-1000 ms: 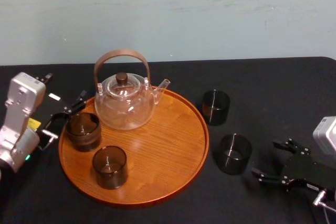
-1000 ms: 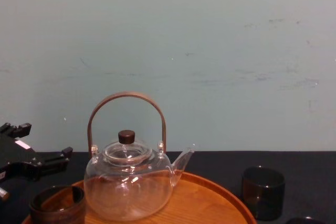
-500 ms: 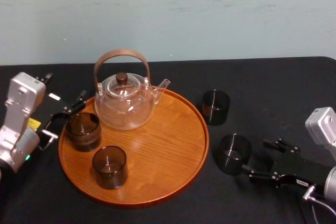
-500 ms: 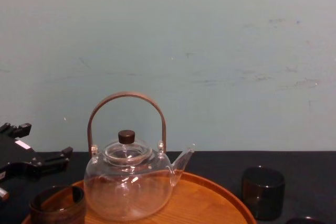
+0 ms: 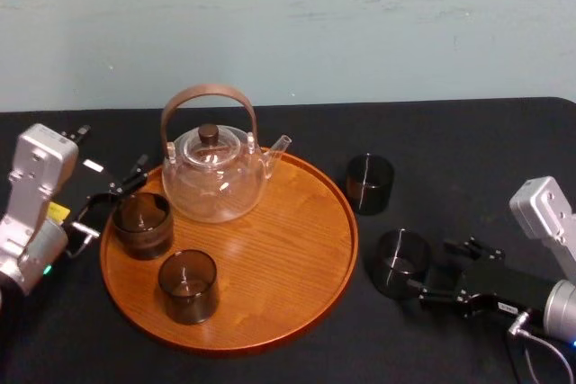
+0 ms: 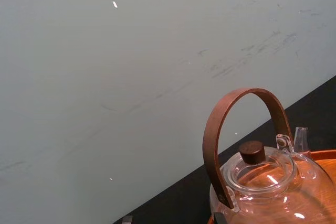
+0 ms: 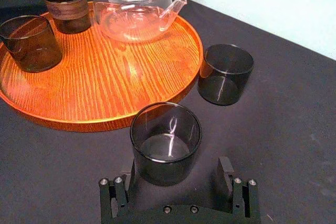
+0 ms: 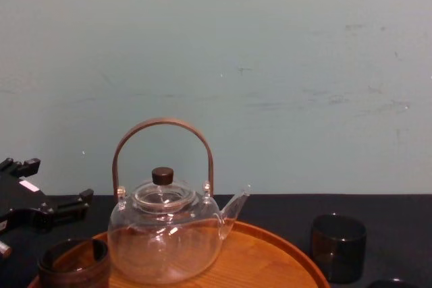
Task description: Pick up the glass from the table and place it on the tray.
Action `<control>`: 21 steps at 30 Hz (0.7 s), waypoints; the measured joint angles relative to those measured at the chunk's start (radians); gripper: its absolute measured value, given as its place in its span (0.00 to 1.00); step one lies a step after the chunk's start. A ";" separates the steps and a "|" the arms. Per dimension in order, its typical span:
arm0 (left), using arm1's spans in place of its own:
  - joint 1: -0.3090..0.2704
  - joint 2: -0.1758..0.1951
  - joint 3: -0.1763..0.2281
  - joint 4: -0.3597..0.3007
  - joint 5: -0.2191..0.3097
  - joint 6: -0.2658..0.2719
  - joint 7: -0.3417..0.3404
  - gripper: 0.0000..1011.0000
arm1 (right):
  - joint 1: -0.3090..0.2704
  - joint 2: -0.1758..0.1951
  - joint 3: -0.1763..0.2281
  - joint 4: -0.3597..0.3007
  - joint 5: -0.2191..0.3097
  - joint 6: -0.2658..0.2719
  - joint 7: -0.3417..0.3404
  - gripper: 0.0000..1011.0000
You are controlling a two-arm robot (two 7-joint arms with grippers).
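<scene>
Plainly, in my head view the right gripper lies low on the table, with its arm cut off at the frame's corner. The glass stands upright at my fingertips, on the cloth just beside the tray. A second glass stands farther back on the cloth. The tray holds a clear teapot, a banded cup and a dark cup. My left gripper rests at the tray's far left side, fingers apart.

My left wrist view cuts the teapot off at its belly, in front of a pale wall.

In my right wrist view, the glass is short, straight-walled and smoky, and its bare base shows through the open mouth. It sits between the spread fingers of my right gripper. I cannot tell whether either pad touches it.

In my chest view, the left gripper shows at the left edge. The banded cup and the tray are cut off below, and the second glass stands to the right.
</scene>
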 joint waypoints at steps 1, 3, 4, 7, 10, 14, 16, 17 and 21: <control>0.000 0.000 0.000 0.000 0.000 0.000 0.000 0.99 | 0.004 -0.001 -0.003 0.003 0.000 0.002 0.001 0.99; 0.000 0.000 0.000 0.000 0.000 0.000 0.000 0.99 | 0.017 -0.004 -0.012 0.011 -0.001 0.005 0.003 0.99; 0.000 0.000 0.000 0.000 0.000 0.000 0.000 0.99 | 0.022 -0.006 -0.015 0.014 -0.002 0.006 0.005 0.99; 0.000 0.000 0.000 0.000 0.000 0.000 0.000 0.99 | 0.041 -0.010 -0.030 0.023 -0.006 0.010 0.012 0.99; 0.000 0.000 0.000 0.000 0.000 0.000 0.000 0.99 | 0.054 -0.013 -0.043 0.027 -0.008 0.014 0.018 0.99; 0.000 0.000 0.000 0.000 0.000 0.000 0.000 0.99 | 0.068 -0.016 -0.057 0.033 -0.012 0.016 0.023 0.99; 0.000 0.000 0.000 0.000 0.000 0.000 0.000 0.99 | 0.072 -0.016 -0.061 0.035 -0.013 0.017 0.024 0.99; 0.000 0.000 0.000 0.000 0.000 0.000 0.000 0.99 | 0.077 -0.018 -0.064 0.038 -0.013 0.019 0.024 0.99; 0.000 0.000 0.000 0.000 0.000 0.000 0.000 0.99 | 0.093 -0.022 -0.072 0.049 -0.015 0.022 0.024 0.99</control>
